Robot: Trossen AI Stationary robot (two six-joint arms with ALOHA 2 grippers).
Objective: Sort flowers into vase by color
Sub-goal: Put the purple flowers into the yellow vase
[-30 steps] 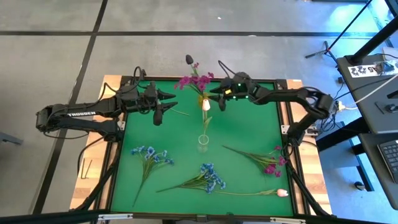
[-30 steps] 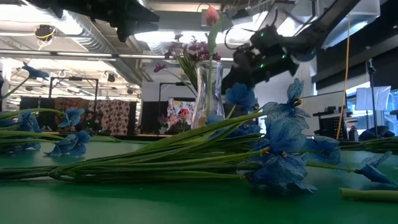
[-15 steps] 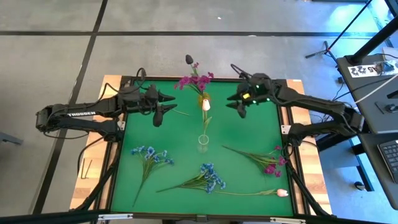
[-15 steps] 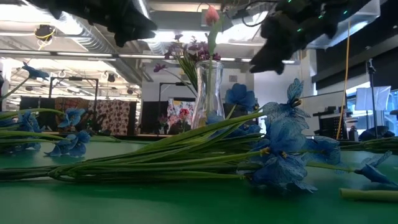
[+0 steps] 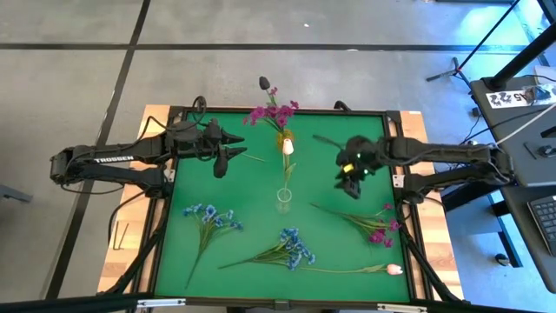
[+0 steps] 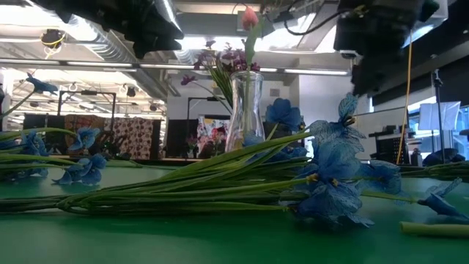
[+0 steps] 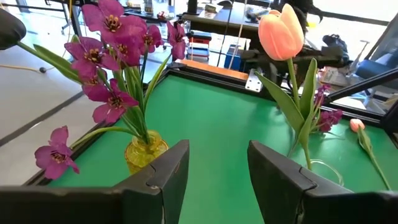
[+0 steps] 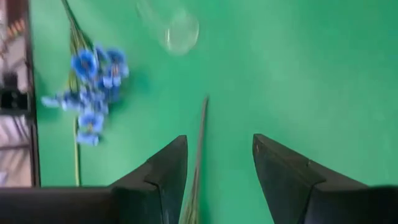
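A clear vase near the table's middle holds a pale pink tulip. Behind it a yellow vase holds a magenta spray and a near-black tulip. Flat on the green table lie two blue sprays, a magenta spray and a pink tulip. My left gripper hovers open, left of the vases. My right gripper hangs open to the right of the clear vase, above a green stem of the lying magenta spray.
The table has a raised dark frame around the green mat. In the low view the blue sprays fill the foreground in front of the clear vase. A thin green stem lies between the vases and the left gripper.
My right gripper has drawn back from the vases at the far edge, swung toward the table's right, then come toward the near edge, turning so that its fingers point down over the mat. It has stayed open. The left arm and the flowers have kept still.
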